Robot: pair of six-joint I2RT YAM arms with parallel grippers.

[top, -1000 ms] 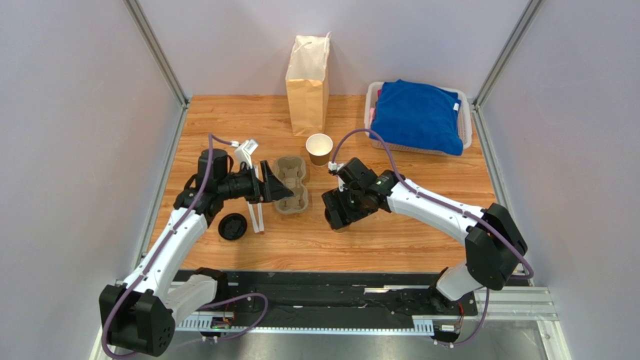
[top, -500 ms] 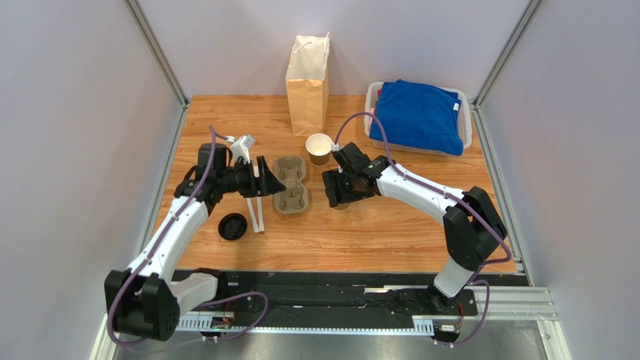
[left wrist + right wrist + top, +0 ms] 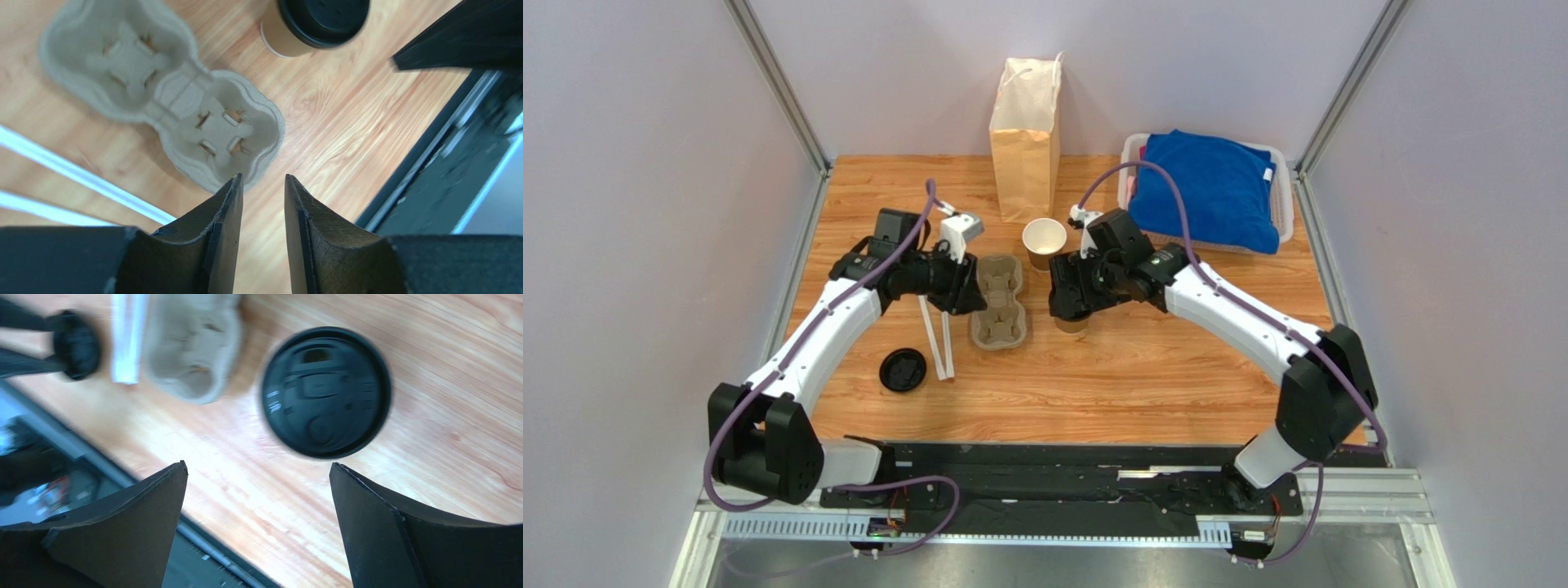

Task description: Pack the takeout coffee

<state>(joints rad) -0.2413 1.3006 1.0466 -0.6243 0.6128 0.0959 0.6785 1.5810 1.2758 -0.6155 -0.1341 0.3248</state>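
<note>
Above the lidded cup, right jaws stand wide

On the wooden table (image 3: 1161, 380), the takeout coffee (image 3: 325, 392) stands upright with its black lid on. It is just beside the moulded-pulp cup carrier (image 3: 162, 104), at about 3 o'clock from it in the overhead view. It sits on bare wood, outside both of the carrier's wells, which hold nothing. The right gripper (image 3: 258, 468) hangs over the coffee with its fingers spread wide. In the wrist view the lid lies at 12 o'clock beyond the fingertips, nothing is between them, and no contact shows (from overhead the gripper's body hides nearly all of the cup). The left gripper (image 3: 263, 179) hovers at the carrier's 9 o'clock side. Its jaws are drawn close, with only a narrow strip of wood showing between them, and they hold nothing. Its tips are well above the carrier's rim; they do not touch it.

An unlidded cup (image 3: 1044, 241) of the same brown paper stands at 1 o'clock from the carrier, near it and apart from the coffee. A paper bag (image 3: 1026, 123) stands upright at 12 o'clock, by the table's far edge. A basket (image 3: 1125, 184) holding blue cloth (image 3: 1204, 190) sits at 2 o'clock. A loose black lid (image 3: 903, 370) lies flat at 8 o'clock from the carrier. Two white strips (image 3: 940, 343) lie between it and the carrier (straws or sticks, I cannot tell which).
</note>
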